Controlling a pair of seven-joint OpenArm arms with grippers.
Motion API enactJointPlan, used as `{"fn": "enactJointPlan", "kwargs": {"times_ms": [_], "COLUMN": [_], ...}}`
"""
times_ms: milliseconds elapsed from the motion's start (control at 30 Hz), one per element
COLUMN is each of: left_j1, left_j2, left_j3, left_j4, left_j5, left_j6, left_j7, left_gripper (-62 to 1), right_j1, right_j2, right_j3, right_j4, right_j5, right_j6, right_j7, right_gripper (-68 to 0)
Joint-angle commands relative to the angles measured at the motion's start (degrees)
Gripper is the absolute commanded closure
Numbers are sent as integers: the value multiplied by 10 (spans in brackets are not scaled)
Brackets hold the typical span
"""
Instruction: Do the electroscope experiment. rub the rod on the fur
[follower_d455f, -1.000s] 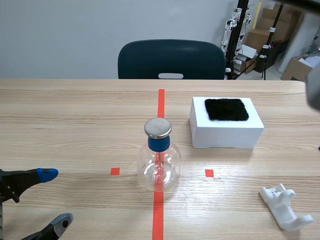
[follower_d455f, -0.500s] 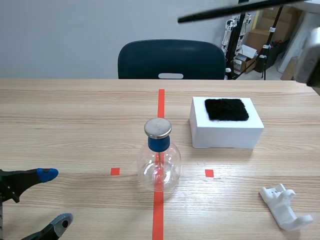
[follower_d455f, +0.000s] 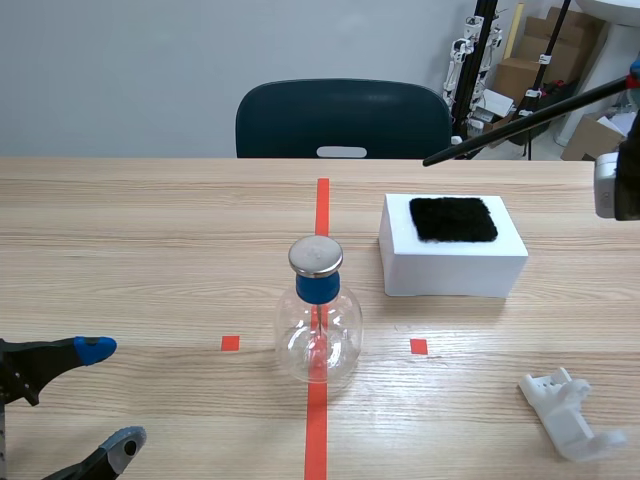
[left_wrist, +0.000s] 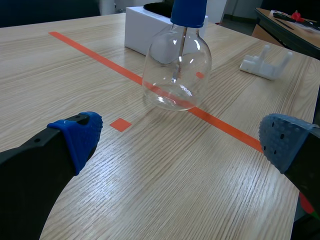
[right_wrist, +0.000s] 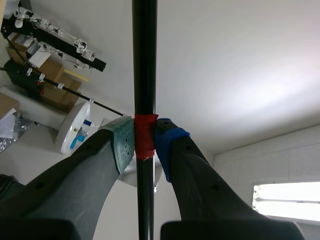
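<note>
The rod (right_wrist: 144, 60) was grasped by the right claw (right_wrist: 144, 142), whose pads were clenched on the red tape band near one end. In the scene view the rod hung in the air, sloping down toward its free tip, which lay above and beyond the far edge of the fur (follower_d455f: 453, 219). We judged that rod and fur were not yet in contact. The fur sat on top of a white box (follower_d455f: 450, 272) on the counter (follower_d455f: 150, 220), just beside the glass flask (follower_d455f: 318, 330). The left claw (follower_d455f: 110, 395) rested low at the near edge, released and holding nothing.

To do the rubbing well, we would:
- lower the rod until its bare length lies flat across the fur;
- stroke along the rod's length, not sideways;
- keep pressure light, since the box looked free to slide;
- keep the grip on the taped end, so the rubbed part goes untouched;
- hold the tip away from the flask's metal cap (follower_d455f: 316, 256).
</note>
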Motion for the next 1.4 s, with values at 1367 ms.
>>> {"fn": "enactJointPlan", "kwargs": {"times_ms": [1367], "left_j1": [-3], "left_j2": [1], "left_j3": [-4], "left_j4": [3], "left_j5": [-6], "left_j6": [-1], "left_j7": [-9], "left_gripper": [-623], "right_j1": [226], "right_j2": [59], "right_j3": [-290], "right_j4": [-144], "right_j5": [-74], "right_j6": [50], "right_j7": [-157], "right_gripper": [-1]}}
